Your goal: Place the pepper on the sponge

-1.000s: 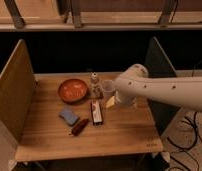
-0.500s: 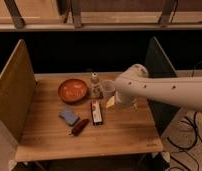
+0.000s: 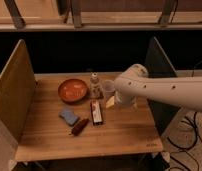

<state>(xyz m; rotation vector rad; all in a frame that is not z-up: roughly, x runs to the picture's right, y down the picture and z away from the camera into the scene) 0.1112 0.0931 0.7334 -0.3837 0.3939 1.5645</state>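
The dark-red pepper (image 3: 79, 126) lies on the wooden table (image 3: 49, 140), near its front. It rests just right of and below the blue-grey sponge (image 3: 69, 116), close to the sponge's corner. My white arm reaches in from the right. The gripper (image 3: 110, 102) sits at the arm's end, above the table and right of the packet, mostly hidden behind the arm. It is well to the right of and behind the pepper.
A round orange-red bowl (image 3: 72, 90) stands at the back centre. A small bottle (image 3: 96, 86) and a pale cup (image 3: 108, 88) stand beside it. A flat red-and-black packet (image 3: 96, 111) lies right of the pepper. Upright panels flank the table on the left (image 3: 13, 95) and right (image 3: 159, 70).
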